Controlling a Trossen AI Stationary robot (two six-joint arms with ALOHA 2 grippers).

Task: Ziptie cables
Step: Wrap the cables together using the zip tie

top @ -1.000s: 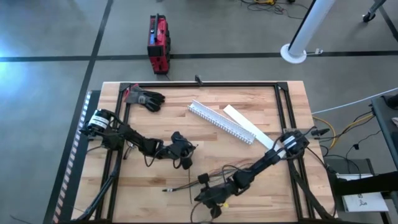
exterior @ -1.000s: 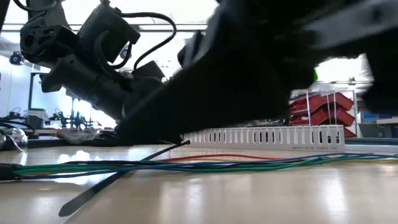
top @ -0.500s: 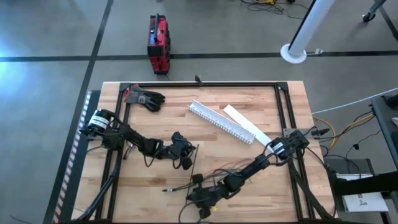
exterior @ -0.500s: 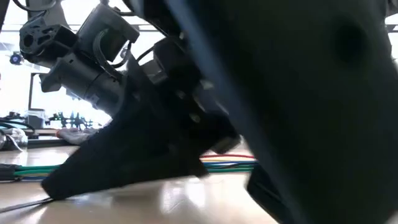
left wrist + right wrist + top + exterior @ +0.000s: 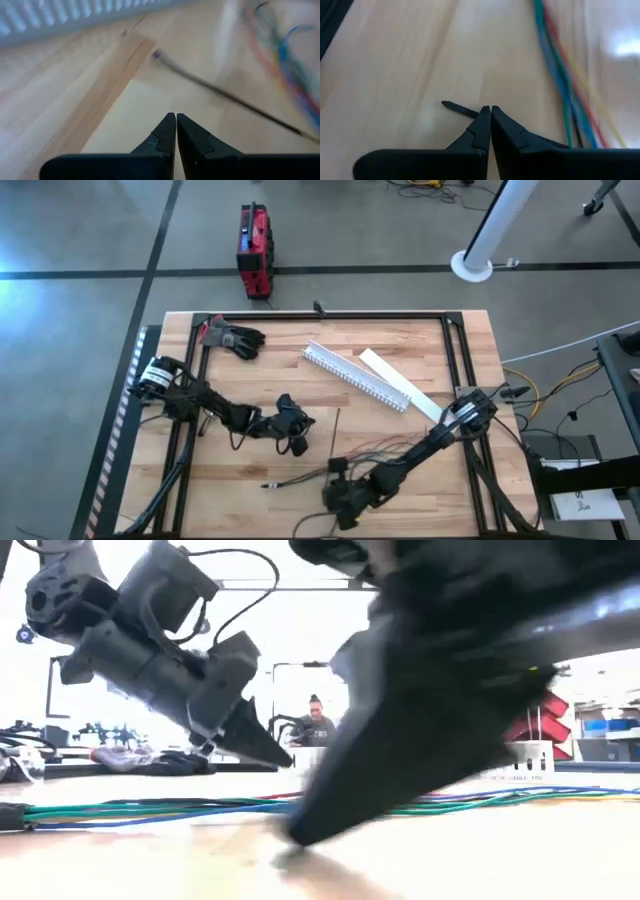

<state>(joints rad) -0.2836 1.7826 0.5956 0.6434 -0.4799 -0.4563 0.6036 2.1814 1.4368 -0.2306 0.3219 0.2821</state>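
Both my claws are shut tight. My left claw (image 5: pixel 298 430) sits low over the middle of the bench (image 5: pixel 420 340), fingertips (image 5: pixel 170 125) pressed together with nothing between them. A thin dark ziptie (image 5: pixel 337 428) lies flat on the wood just ahead of it, running toward the cables; the left wrist view shows it as a blurred strip (image 5: pixel 225 92). My right claw (image 5: pixel 338 472) is down near the front edge, tip almost on the wood in the low view (image 5: pixel 300 830), fingers (image 5: pixel 482 122) closed. A short dark strip end pokes out right at the tips, and I cannot tell if it is pinched or just lying there. The cables (image 5: pixel 385 448), green, blue, red and dark, lie loose on the bench by my right arm, spreading flat along the surface in the low view (image 5: pixel 150 808) and passing beside both claws (image 5: pixel 290 75) (image 5: pixel 560 75). Farther back lie a white slotted channel (image 5: pixel 355 375), its flat lid (image 5: pixel 395 380) and a black glove (image 5: pixel 232 337). A red case (image 5: pixel 254 250) is on the floor, its lettering too small to read. A person (image 5: pixel 316 725) sits in the room behind.
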